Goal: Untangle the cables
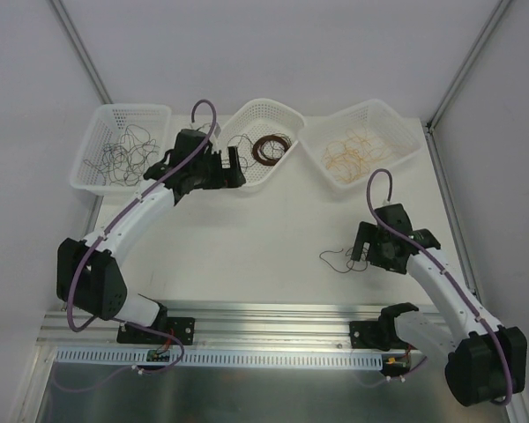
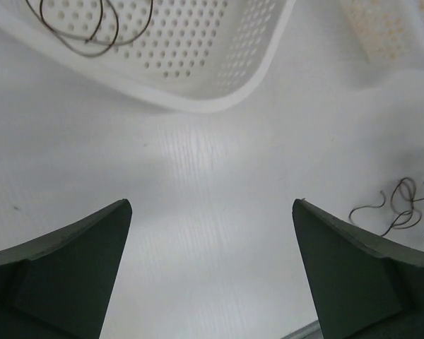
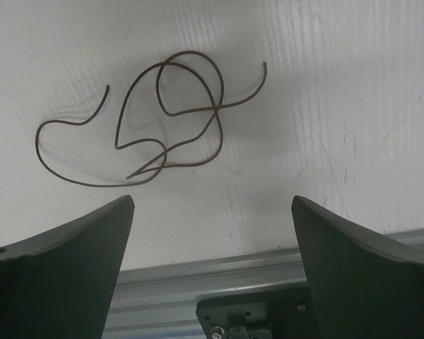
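Note:
A loose dark brown cable [image 3: 169,120] lies in curly loops on the white table, just ahead of my right gripper [image 3: 212,201], which is open and holds nothing. From above, this cable [image 1: 340,260] sits just left of the right gripper [image 1: 360,248]. My left gripper [image 1: 234,167] hovers at the front of the middle basket [image 1: 263,106], open and with nothing in it [image 2: 212,205]. Dark brown cables [image 1: 270,146] lie coiled in that basket. Black cables [image 1: 122,157] fill the left basket [image 1: 132,107] and tan-orange cables [image 1: 353,152] the right basket [image 1: 361,107]. The left wrist view shows the loose cable [image 2: 399,208] far to the right.
The three white mesh baskets stand in a row at the back of the table. An aluminium rail [image 1: 273,322] runs along the near edge, holding both arm bases. Purple cords run along each arm. Walls close in at left and right.

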### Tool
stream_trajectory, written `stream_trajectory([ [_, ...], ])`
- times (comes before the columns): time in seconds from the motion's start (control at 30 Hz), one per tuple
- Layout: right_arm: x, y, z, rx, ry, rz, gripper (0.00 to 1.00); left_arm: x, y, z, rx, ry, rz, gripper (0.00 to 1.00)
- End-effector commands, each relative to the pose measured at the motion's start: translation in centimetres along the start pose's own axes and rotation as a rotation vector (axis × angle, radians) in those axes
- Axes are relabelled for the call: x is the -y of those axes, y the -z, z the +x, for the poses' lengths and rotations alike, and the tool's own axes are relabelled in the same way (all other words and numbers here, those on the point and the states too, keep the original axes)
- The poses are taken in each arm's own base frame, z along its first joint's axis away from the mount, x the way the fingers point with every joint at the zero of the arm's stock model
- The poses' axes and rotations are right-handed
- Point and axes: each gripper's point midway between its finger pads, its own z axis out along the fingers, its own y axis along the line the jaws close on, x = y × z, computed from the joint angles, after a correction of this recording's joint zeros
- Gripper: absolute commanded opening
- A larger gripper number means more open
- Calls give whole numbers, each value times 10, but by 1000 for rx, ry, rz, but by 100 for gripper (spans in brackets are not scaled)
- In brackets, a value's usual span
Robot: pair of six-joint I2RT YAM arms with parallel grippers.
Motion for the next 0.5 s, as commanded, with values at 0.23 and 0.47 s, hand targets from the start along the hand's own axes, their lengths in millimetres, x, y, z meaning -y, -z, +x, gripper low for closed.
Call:
stream_trajectory([
  [0.23,-34,-42,-17,22,56,38,99,-22,26,98,-129,20,-18,99],
  [0.47,-58,-66,-2,-39,159,51,88,-16,29,126,-186,48,3,99],
])
